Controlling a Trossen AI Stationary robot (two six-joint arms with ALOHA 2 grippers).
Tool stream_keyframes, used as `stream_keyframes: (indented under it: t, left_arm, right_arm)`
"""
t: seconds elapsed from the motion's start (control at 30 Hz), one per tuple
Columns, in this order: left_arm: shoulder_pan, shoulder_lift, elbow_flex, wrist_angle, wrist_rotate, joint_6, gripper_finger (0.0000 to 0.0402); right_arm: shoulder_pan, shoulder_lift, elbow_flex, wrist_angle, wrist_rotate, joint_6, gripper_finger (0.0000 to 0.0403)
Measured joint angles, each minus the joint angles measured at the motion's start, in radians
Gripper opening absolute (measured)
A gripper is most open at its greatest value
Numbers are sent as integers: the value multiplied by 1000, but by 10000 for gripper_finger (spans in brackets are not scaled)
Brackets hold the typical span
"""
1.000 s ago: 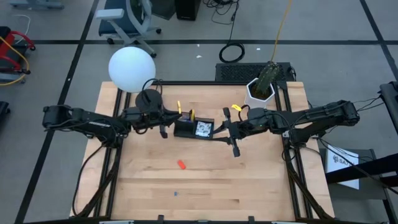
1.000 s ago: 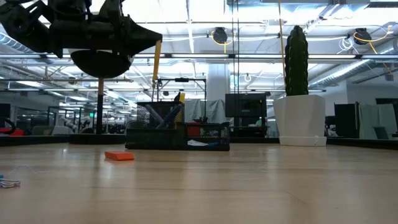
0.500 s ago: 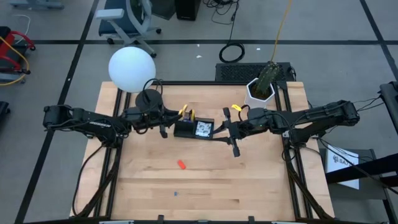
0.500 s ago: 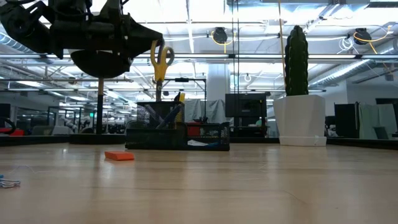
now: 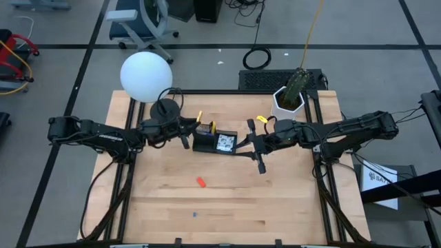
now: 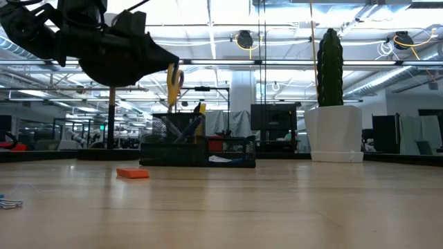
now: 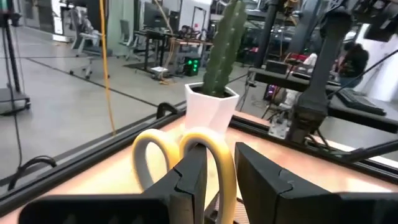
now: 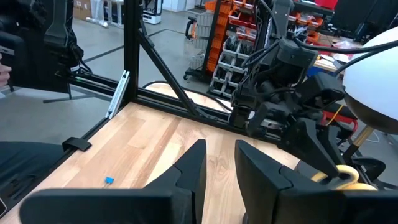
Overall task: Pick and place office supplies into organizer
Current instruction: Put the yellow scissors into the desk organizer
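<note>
Left wrist view shows my left hand (image 7: 216,180) gripping, I think, the yellow-handled scissors (image 7: 186,152) above the black organizer (image 5: 215,142) near the worktop's far edge; right hand (image 5: 256,153) narrow, empty.

In the high view the organizer (image 5: 214,142) sits just above the table's (image 5: 289,207) centre, with the lamp base (image 5: 164,109) to its upper left, the plant pot (image 5: 289,101) at upper right and the eraser-like piece (image 5: 201,182) below it.

Yellow-handled scissors (image 7: 186,158), black organizer (image 5: 215,142), red eraser (image 5: 201,182).
</note>
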Motion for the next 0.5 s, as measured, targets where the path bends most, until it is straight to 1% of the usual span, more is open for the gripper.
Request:
stream_keyframes:
  t: [0.27, 0.5]
  left_arm:
    - [0, 0, 0, 6, 84, -31, 88]
    - [0, 0, 0, 0, 85, -18, 88]
  right_arm:
    - [0, 0, 0, 0, 0, -7, 75]
    - [0, 0, 0, 0, 0, -7, 75]
